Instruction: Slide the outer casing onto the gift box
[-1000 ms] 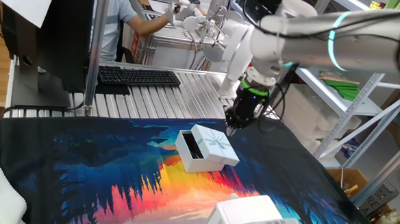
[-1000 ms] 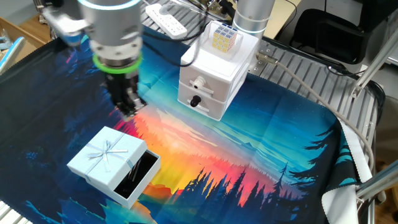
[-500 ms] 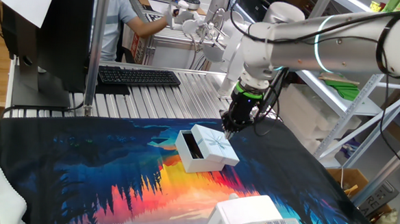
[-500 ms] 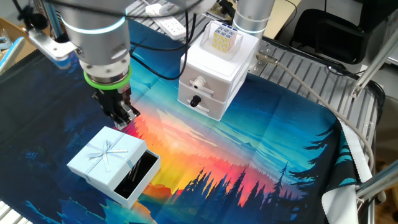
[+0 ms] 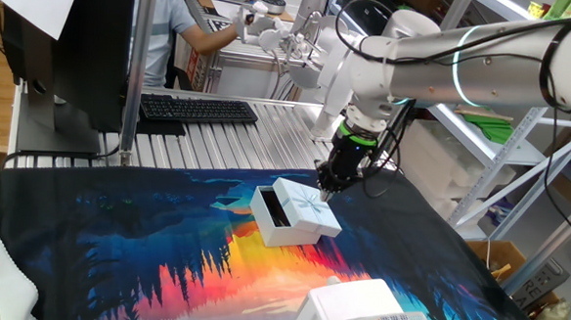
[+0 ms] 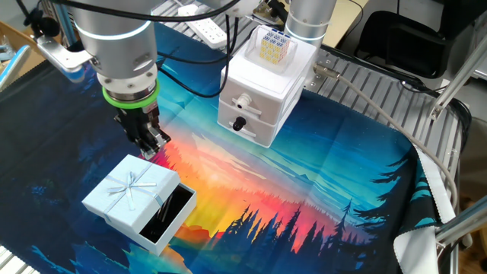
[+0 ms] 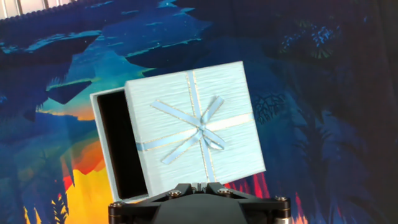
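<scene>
The outer casing [image 7: 196, 130], pale blue-white with a ribbon bow on top, lies askew over the gift box [image 7: 118, 146], whose dark interior shows along one open side. They also show in one fixed view, casing [image 5: 307, 208] and box [image 5: 273, 213], and in the other, casing [image 6: 129, 190] and box [image 6: 169, 214]. My gripper [image 6: 149, 146] is shut and empty, its fingertips at the casing's far edge; it also shows in one fixed view [image 5: 325, 188] and at the bottom of the hand view [image 7: 200, 185].
A larger white box [image 6: 262, 91] with a colourful cube on top stands on the painted mat [image 6: 319, 190]; it also shows at the front of one fixed view [image 5: 365, 316]. A keyboard [image 5: 198, 108] and a person are behind the table.
The gripper has moved toward the casing's far edge and lower; over the last half second it has barely shifted. The casing and gift box have not moved.
</scene>
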Available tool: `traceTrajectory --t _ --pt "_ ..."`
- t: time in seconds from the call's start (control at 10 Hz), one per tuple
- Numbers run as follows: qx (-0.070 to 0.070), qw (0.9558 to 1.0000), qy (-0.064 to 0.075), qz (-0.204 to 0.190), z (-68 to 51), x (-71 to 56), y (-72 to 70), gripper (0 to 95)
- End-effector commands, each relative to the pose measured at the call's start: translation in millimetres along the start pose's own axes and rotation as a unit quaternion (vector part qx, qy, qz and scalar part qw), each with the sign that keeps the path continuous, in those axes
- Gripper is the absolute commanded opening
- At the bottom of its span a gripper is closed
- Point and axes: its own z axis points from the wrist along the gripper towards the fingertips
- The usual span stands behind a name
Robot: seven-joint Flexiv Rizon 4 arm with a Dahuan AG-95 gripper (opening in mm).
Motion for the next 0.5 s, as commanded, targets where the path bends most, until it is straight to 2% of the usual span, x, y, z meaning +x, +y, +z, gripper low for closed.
traceTrajectory --t 0.1,0.4,0.5 --pt "0.001 1.0 -0.009 0.001 0.0 2.0 0.0 0.0" --pt "-0.014 0.9995 -0.009 0.025 0.0 2.0 0.0 0.0" --pt "-0.016 0.9996 -0.01 0.022 0.0 2.0 0.0 0.0"
